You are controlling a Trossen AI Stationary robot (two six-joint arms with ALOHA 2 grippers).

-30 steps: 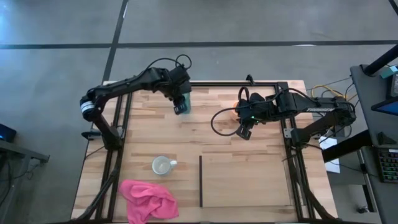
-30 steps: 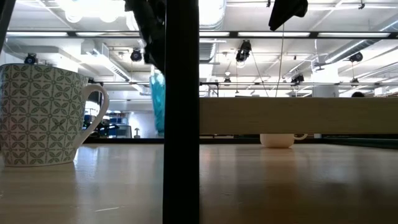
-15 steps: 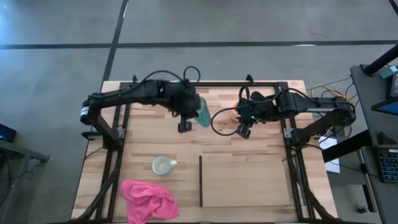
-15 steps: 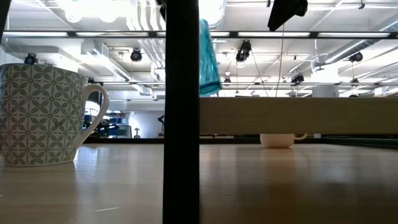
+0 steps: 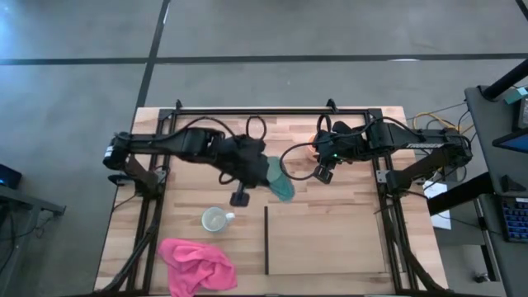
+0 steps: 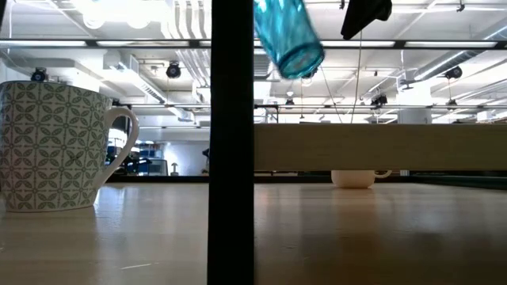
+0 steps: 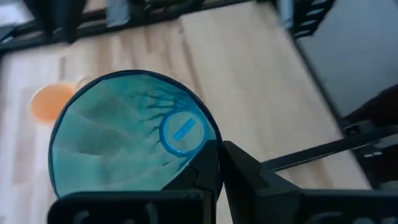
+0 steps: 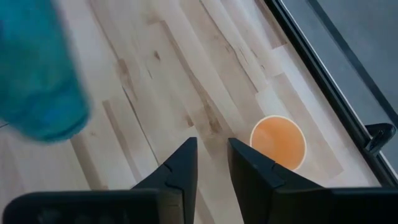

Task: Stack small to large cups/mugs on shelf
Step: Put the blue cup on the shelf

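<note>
My left gripper [image 5: 264,168] is shut on the teal tumbler [image 5: 280,179] and holds it in the air over the table's middle, just beyond the shelf's [image 5: 330,241] far edge. The low view shows the tumbler [image 6: 289,36] high up and tilted. The white patterned mug [image 5: 216,219] stands on its base left of the shelf's dark strip [image 5: 266,239]. The orange mug [image 5: 311,149] stands near the far edge, partly under my right arm. My right gripper [image 5: 322,172] hovers beside it, open by a narrow gap, touching nothing. My left gripper [image 7: 221,155] holds the tumbler by its rim [image 7: 208,140], with one finger [image 7: 202,171] inside the mouth and the other [image 7: 255,177] outside the wall. The tumbler is lifted clear and tilted, its base [image 6: 303,62] slanting down toward the table's right.
A pink cloth [image 5: 196,266] lies crumpled at the near left corner. The orange mug [image 8: 278,142] and the tumbler [image 8: 37,74] both show ahead of my right gripper [image 8: 213,158]. Black frame rails run along the table's far, left and right edges. Bare wood lies between the mugs.
My left gripper has carried the tumbler from the far left part of the table toward the right and the near edge, ending just beyond the shelf. On the way the tumbler has tipped from near upright to a clear slant, and it shows higher in the low view.
</note>
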